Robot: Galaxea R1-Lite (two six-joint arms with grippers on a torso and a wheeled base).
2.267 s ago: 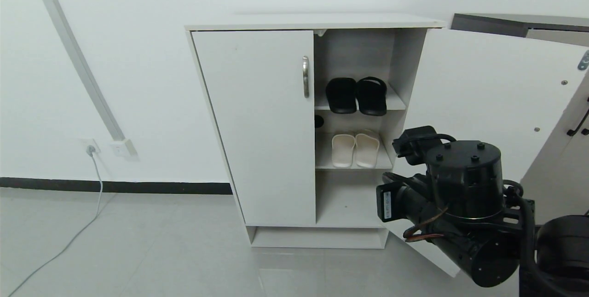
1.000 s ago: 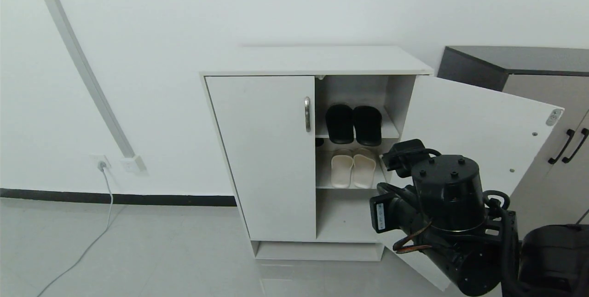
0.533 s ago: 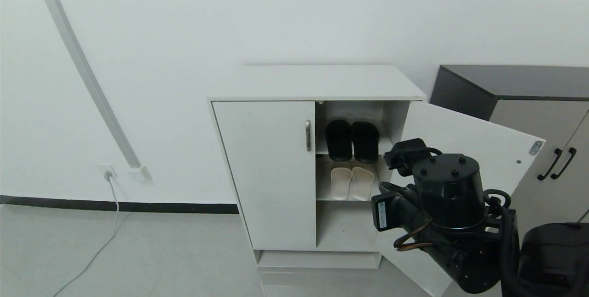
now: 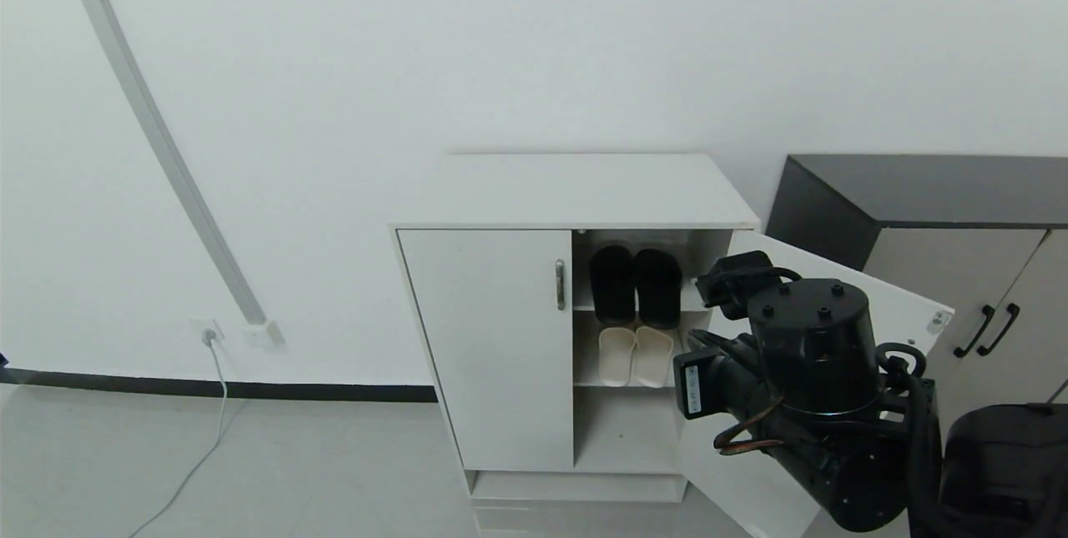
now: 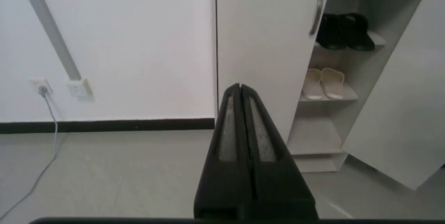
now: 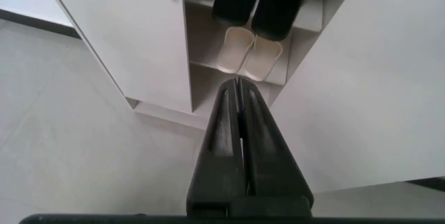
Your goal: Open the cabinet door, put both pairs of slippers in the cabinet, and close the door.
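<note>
Both pairs were in the cabinet (image 4: 576, 188): black slippers (image 4: 634, 284) on the upper shelf, white slippers (image 4: 636, 356) on the shelf below, toes inward. Only closing looked left to do. The open door (image 4: 884, 304), tall axis upright and hinged on the cabinet's right side, stood swung out toward the robot's right. The right gripper (image 6: 238, 85), fingers pressed together and holding nothing, pointed at the open bay with the door's inner face just beside it. It was the nearer arm. The left gripper (image 5: 240, 90), also closed and empty, faced the closed door (image 4: 488, 346). A dark-topped cabinet (image 4: 934, 188) stood close behind the open door, likely crowding any reach round its outer face.
</note>
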